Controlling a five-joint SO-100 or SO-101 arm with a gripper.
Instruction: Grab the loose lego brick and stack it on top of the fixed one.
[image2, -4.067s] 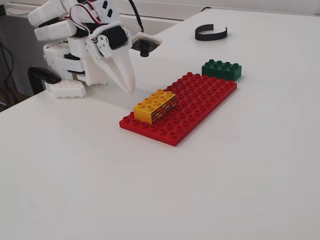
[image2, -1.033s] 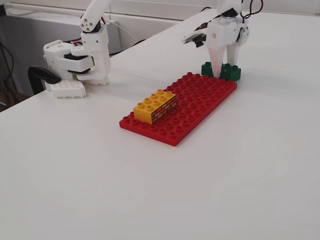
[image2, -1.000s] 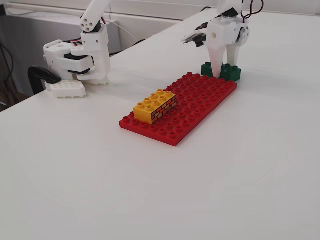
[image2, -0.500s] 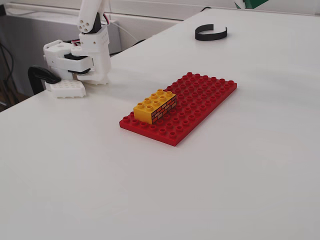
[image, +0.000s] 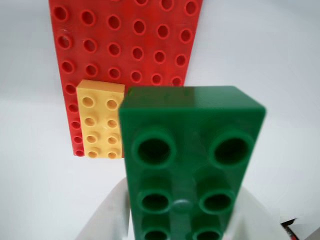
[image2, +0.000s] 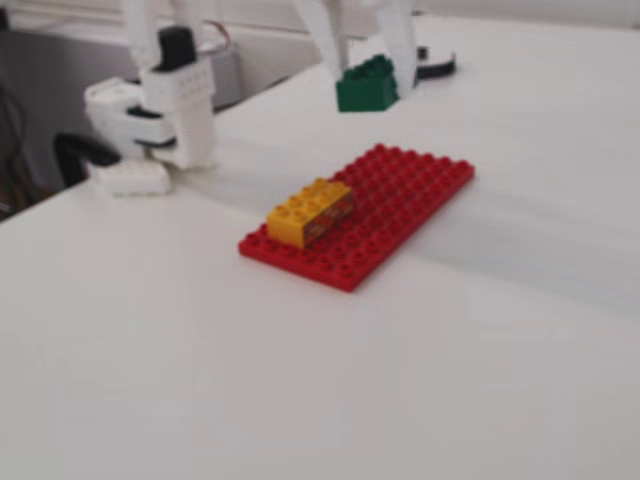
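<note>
In the wrist view your green brick (image: 192, 160) fills the lower centre and right of the frame, studs toward the camera, blurred at its near end; the white fingers (image: 107, 215) of the gripper (image: 182, 220) press on its two long sides at the bottom edge, so the jaws are clamped on it. To its left, at centre left of the frame, you see the yellow brick (image: 102, 119) seated on the lower left corner of the red baseplate (image: 135, 40), which runs up to the top edge; the white surface (image: 40, 190) shows all around.

In the fixed view the green brick (image2: 366, 86) hangs at the upper centre of the frame, held between the white fingers (image2: 402, 50) and clear of the surface (image2: 300, 400); the gripper (image2: 366, 80) comes down from the top edge. The yellow brick (image2: 311, 211) sits at mid-frame on the near left part of the baseplate (image2: 400, 200), its printed side facing lower right; the green brick is above and beyond the baseplate's far edge, well apart from the yellow one. The arm's white base (image2: 160, 110) stands at upper left.
</note>
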